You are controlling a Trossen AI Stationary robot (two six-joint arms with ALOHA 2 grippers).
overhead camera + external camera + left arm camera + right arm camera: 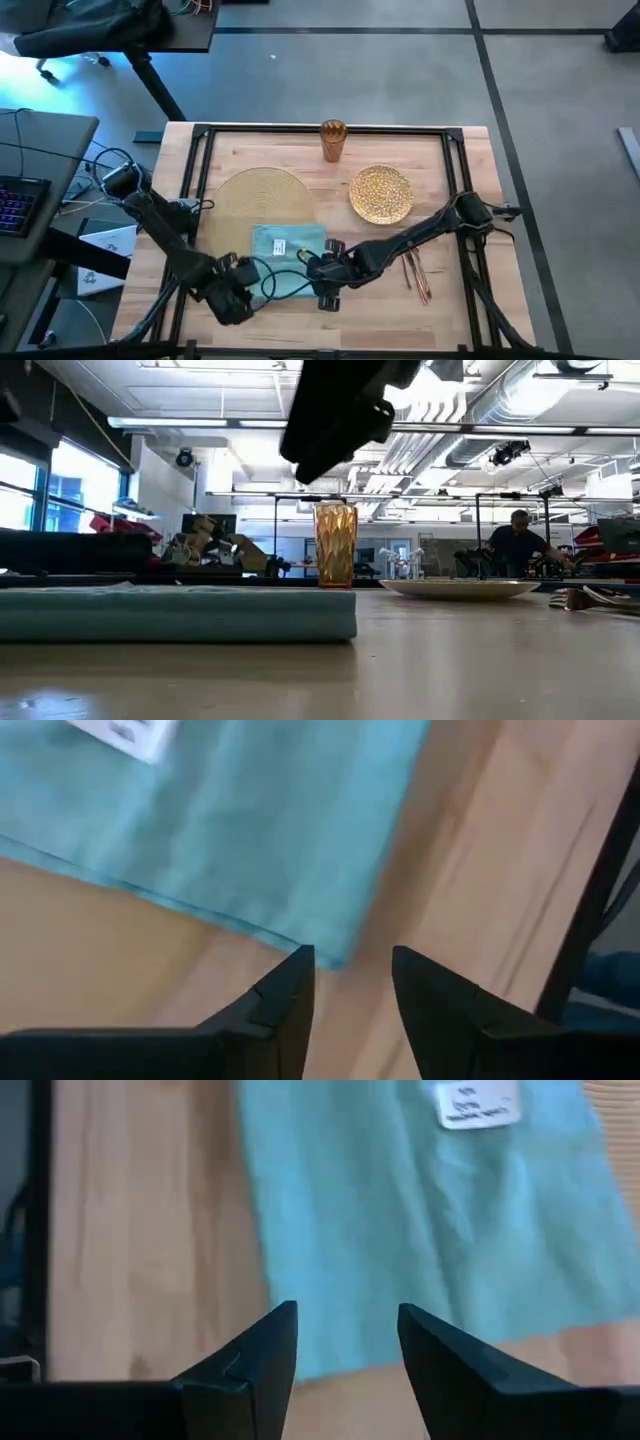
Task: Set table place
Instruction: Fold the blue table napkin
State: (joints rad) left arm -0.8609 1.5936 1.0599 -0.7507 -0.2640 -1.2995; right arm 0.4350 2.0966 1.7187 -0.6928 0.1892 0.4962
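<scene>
My two grippers, left (pixel 243 290) and right (pixel 322 283), hover with fingers apart over the folded teal cloth napkin (pixel 286 257) near the table's (pixel 450 310) front edge; placemat, plate, cutlery and cup remain unarranged.

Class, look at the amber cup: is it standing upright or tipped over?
Upright. In the low view the amber cup stands vertically on the table, rim at the top; from above its round mouth faces up.

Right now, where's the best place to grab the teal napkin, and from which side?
Probably its two near corners. The napkin lies flat on the table, half on the placemat, so only edges offer a pinch. Left gripper and right gripper hover open there; come down from above at the table's front edge.
</scene>
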